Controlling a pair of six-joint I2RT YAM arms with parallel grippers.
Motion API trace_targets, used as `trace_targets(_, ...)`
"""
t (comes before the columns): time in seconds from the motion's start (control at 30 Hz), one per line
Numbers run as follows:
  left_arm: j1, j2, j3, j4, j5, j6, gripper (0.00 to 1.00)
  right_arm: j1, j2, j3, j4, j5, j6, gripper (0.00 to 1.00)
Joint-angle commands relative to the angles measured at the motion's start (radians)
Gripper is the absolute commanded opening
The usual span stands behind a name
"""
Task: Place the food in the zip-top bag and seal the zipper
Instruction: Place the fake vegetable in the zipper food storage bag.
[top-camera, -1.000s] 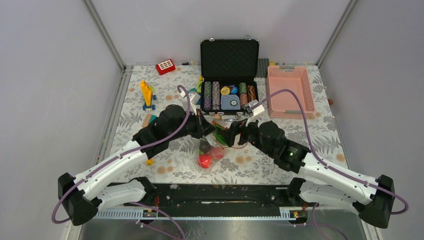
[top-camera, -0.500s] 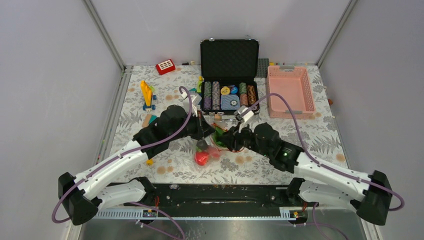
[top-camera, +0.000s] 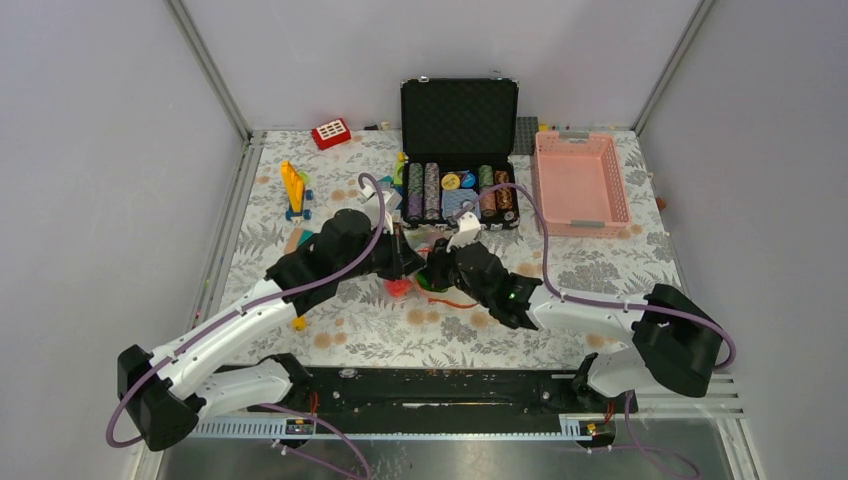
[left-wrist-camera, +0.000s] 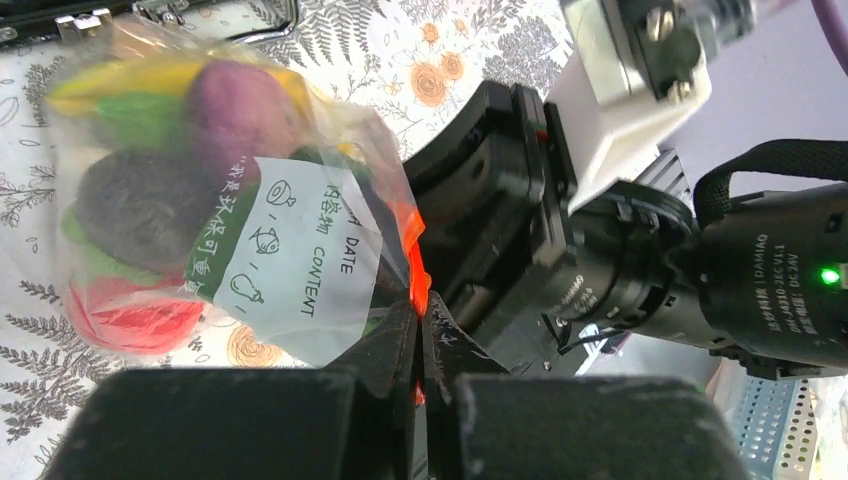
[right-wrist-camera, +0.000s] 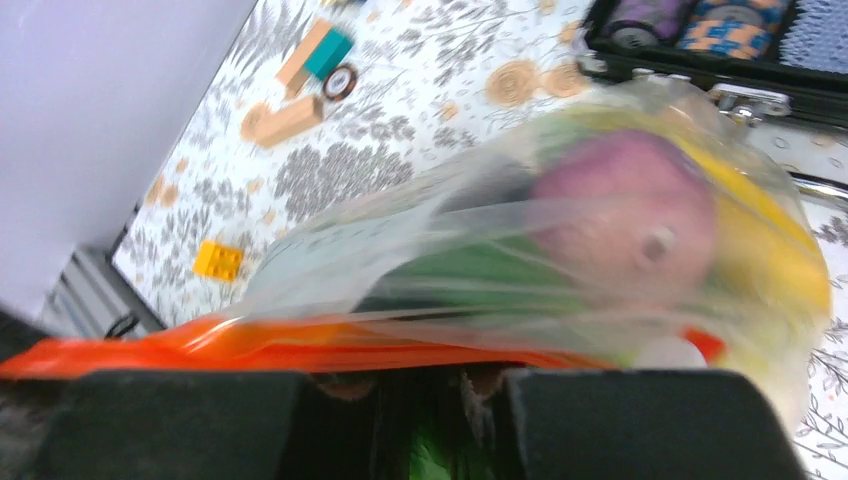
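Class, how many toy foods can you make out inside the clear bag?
5 in the left wrist view: yellow banana top, purple ball beside it, green piece below the banana, dark round piece in the middle, red fruit lowest. More may be hidden.

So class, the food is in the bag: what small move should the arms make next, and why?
Probably close the right gripper on the zipper and press along it. The food sits inside the bag, the left gripper pinches the strip, and the strip lies across the right gripper, not clearly clamped.
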Motion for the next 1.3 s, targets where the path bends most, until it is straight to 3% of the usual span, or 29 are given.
trace_targets(0.0, -0.023, -0.051, 0.044, 0.072, 0.115, -0.03, 0.0, -0.008, 0.022, -0.061, 0.017, 0.307, 0.141, 0.18)
trace_targets(0.27, -0.024, -0.063, 0.028, 0.141, 0.127, -0.111, 0.0, 0.007, 0.091, -0.049, -0.091, 0.36, 0.294, 0.18)
trace_targets(0.4, -0.024, -0.042, 0.022, 0.13, 0.043, -0.122, 0.0, 0.011, 0.057, -0.043, -0.064, 0.281, 0.231, 0.21)
trace_targets(0.5, -0.023, -0.017, 0.023, 0.119, -0.004, -0.126, 0.0, 0.012, -0.014, -0.03, -0.065, 0.182, 0.148, 0.28)
trace_targets(0.73, -0.023, 0.021, 0.02, 0.123, -0.031, -0.126, 0.0, 0.012, -0.198, -0.021, -0.133, -0.012, 0.043, 0.55)
trace_targets(1.13, -0.022, 0.009, 0.011, 0.098, -0.055, -0.095, 0.0, 0.01, -0.501, -0.036, -0.289, -0.022, -0.119, 0.77)
trace_targets(1.27, -0.021, -0.001, 0.014, 0.085, -0.059, -0.079, 0.0, 0.01, -0.572, -0.038, -0.393, 0.089, -0.139, 0.82)
